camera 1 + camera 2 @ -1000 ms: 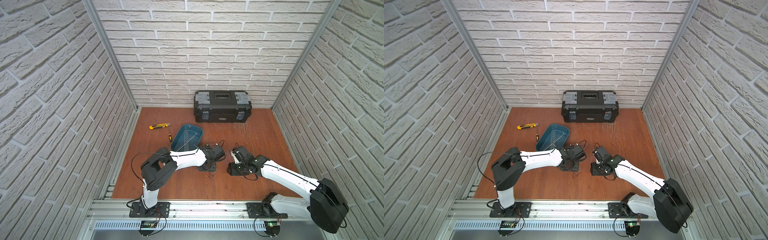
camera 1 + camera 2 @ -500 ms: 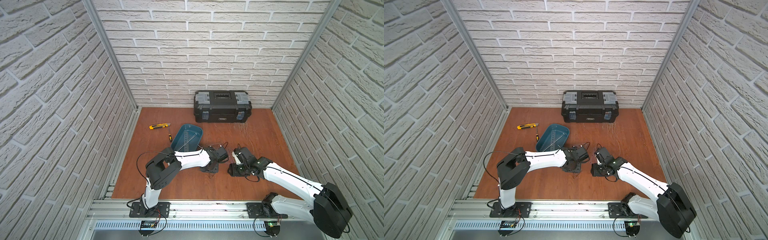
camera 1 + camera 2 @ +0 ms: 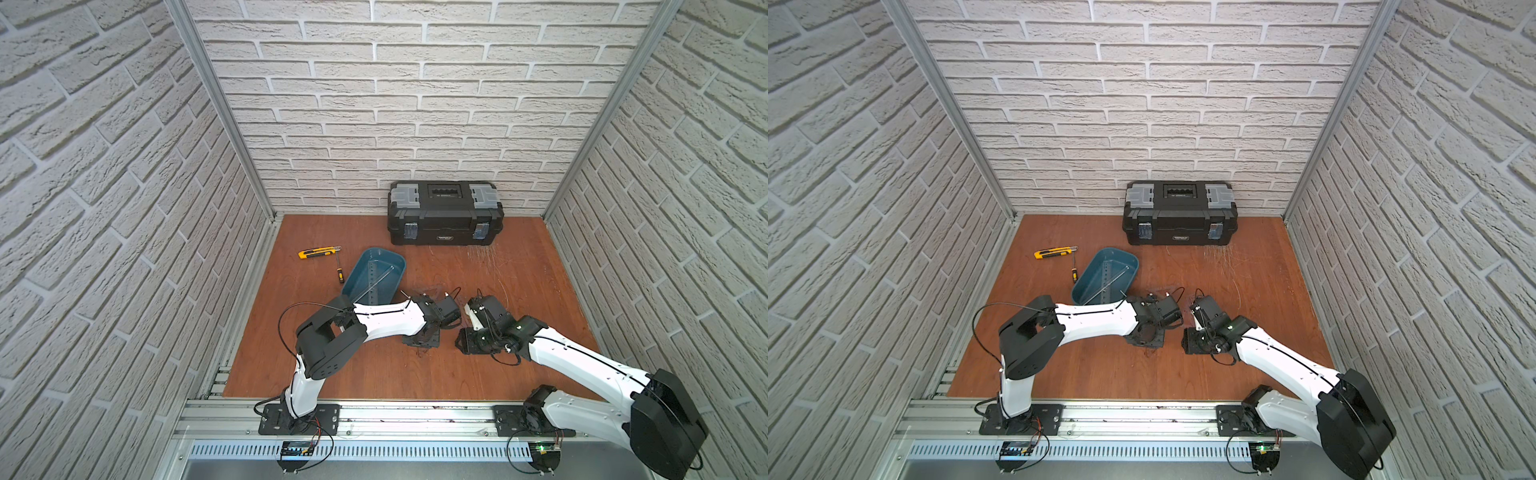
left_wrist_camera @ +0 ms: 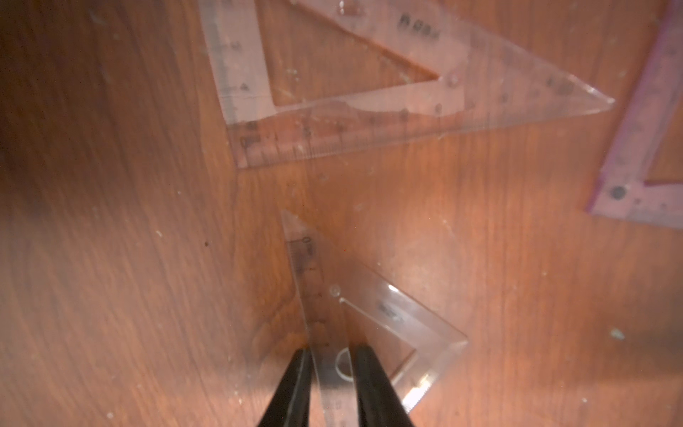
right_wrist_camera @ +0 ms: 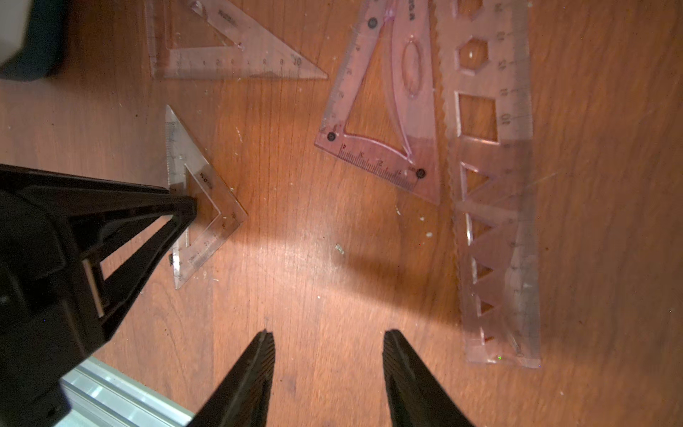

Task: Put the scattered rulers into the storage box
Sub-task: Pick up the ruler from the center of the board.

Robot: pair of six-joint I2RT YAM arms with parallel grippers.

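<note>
A small clear set square (image 4: 369,314) lies on the wooden floor, and my left gripper (image 4: 330,351) is shut on its long graduated edge, one finger inside the cut-out. In the right wrist view the same set square (image 5: 218,229) shows under the left fingers (image 5: 184,210). Beyond it lie a larger clear set square (image 4: 351,125), a purplish set square (image 5: 377,166) and a long purplish ruler (image 5: 517,222) with cut-out shapes. My right gripper (image 5: 329,334) hangs open over bare floor beside them. The teal storage box (image 3: 365,266) sits behind the left arm with a long strip ruler (image 3: 374,286) leaning in it.
A black toolbox (image 3: 444,216) stands against the back wall. A yellow utility knife (image 3: 318,252) and a small screwdriver (image 3: 339,272) lie left of the storage box. Both wrists hang close together mid-floor. Brick walls close in three sides, and an aluminium rail (image 3: 374,415) runs along the front.
My left gripper's jaws have narrowed onto the small set square's edge, and the left arm has reached a little further right. The right gripper keeps the same opening.
</note>
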